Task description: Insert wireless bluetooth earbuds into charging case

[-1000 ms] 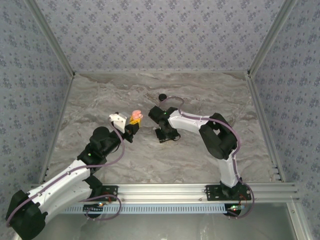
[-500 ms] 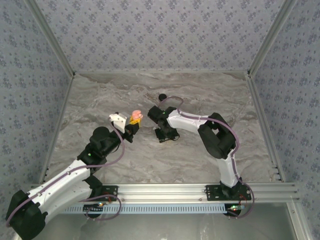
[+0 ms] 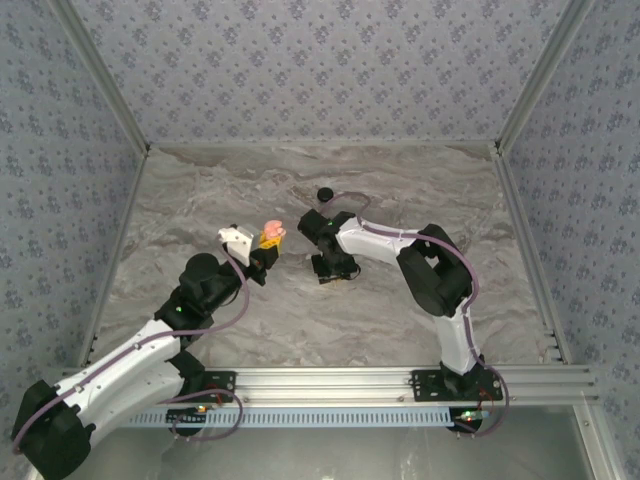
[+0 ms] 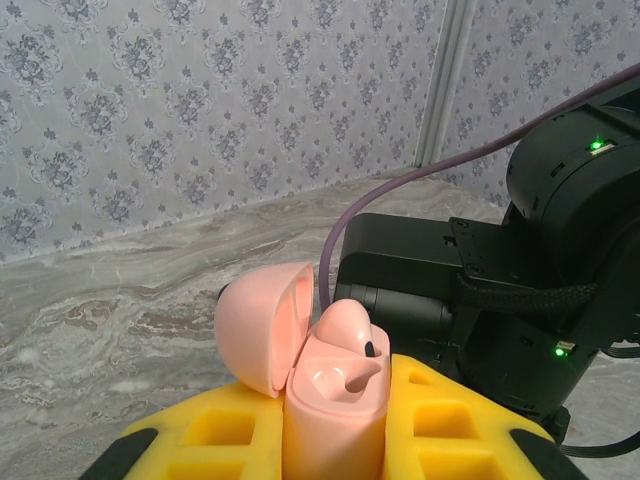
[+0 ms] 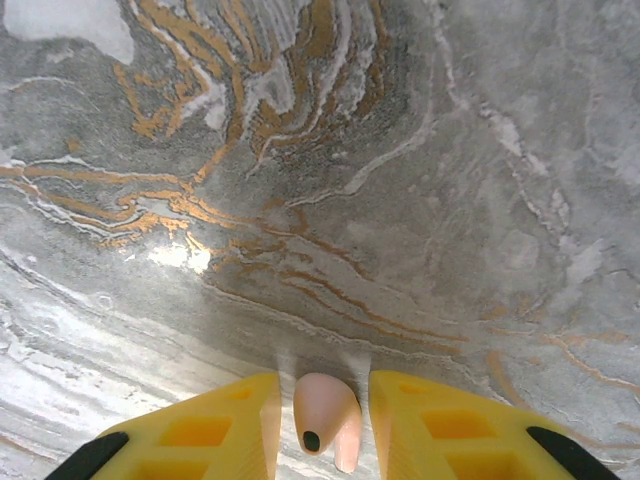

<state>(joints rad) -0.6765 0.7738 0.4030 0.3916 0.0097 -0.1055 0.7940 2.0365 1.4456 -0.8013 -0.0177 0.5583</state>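
- From above, the charging case [image 3: 272, 232] is a small pink speck held up off the bench [image 3: 420, 180], gripped in the left fingers [image 3: 265, 241].
- The left wrist view makes the grip plain: the yellow left fingers [image 4: 450, 430] are pressed against the two flanks of the charging case [image 4: 335, 410], which stands upright between them.
- That close view also gives what is too small to read from above: the lid [image 4: 258, 325] is swung open to the left of the case body, its hollow facing the body.
- A rounded pink lump [image 4: 345, 322] with a small dark mark sits at the far side of the case body (whether it is a seated earbud I cannot tell); the near side of the body is an open hollow.
- The right arm [image 3: 380, 240] reaches in just to the right of the case, its black housing [image 4: 560, 250] looming right behind the case in the left wrist view.
- Looking down at the bench [image 5: 400, 150], the right wrist view has the right fingers [image 5: 220, 425] set narrowly apart, either side of, but not touching, a pale pink earbud [image 5: 325, 410] with a small dark opening.
- A black puck [image 3: 324, 193] lies on the bench beyond the case and to its right, well apart from it.
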